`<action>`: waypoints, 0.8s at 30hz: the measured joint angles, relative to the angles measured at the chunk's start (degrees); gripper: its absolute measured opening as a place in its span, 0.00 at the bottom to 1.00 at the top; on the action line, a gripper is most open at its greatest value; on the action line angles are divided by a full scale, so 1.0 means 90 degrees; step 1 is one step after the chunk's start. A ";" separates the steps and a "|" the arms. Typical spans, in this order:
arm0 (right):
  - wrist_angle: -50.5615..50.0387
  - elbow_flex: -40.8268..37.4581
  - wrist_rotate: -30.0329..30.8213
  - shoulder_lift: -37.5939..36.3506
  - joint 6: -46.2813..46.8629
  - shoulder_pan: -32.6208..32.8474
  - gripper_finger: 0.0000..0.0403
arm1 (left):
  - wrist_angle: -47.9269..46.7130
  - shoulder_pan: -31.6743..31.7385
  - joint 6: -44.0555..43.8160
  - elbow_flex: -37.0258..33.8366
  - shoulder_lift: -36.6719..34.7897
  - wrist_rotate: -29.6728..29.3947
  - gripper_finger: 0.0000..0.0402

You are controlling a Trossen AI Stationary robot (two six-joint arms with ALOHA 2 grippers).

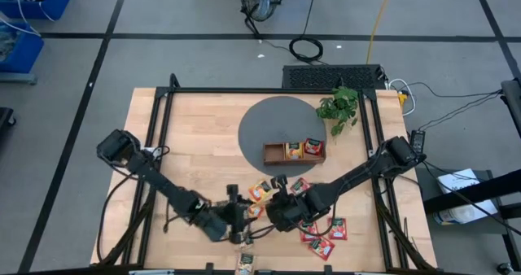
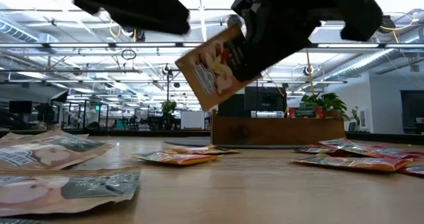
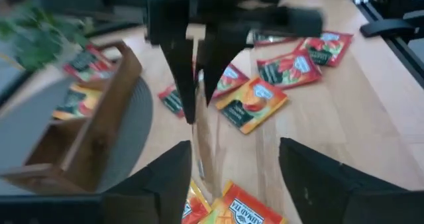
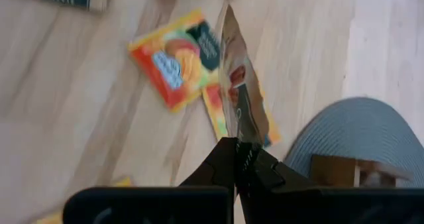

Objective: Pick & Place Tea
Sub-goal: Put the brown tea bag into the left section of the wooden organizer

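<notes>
The right gripper (image 4: pixel 240 159) is pinched shut on one edge of a beige sachet (image 4: pixel 240 98), which hangs tilted in the air above the table (image 1: pixel 203 137). The left gripper (image 3: pixel 228 174) stands open just beside it, holding nothing. This looks like a handover about to happen. Next, the left gripper likely needs to close on the sachet and the right gripper to release it. Other sachets (image 1: pixel 321 241) lie scattered nearby.

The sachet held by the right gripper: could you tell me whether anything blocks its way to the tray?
Nothing visible does. The right gripper holds the sachet above the table, and the tray lies beyond across bare wood.
</notes>
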 joint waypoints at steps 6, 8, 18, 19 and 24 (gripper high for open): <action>0.0261 0.0000 -0.0027 0.0010 -0.0156 -0.0002 0.00 | -0.0245 0.0530 -0.0268 0.0000 0.0005 0.0627 0.73; 0.0343 0.0000 -0.0027 0.0010 -0.0201 -0.0002 0.00 | -0.0484 0.0596 -0.0417 0.0000 0.0005 0.0690 0.74; 0.1160 -0.0330 -0.0044 0.0017 -0.0409 -0.0007 0.00 | -0.0418 0.0596 -0.0553 0.0000 0.0008 0.0762 0.43; 0.1232 -0.0367 -0.0040 0.0017 -0.0424 -0.0009 0.00 | -0.0441 0.0596 -0.0553 0.0000 0.0007 0.0762 0.38; 0.1369 -0.0435 -0.0032 0.0015 -0.0466 -0.0027 0.00 | -0.0446 0.0596 -0.0516 0.0000 0.0007 0.0943 0.12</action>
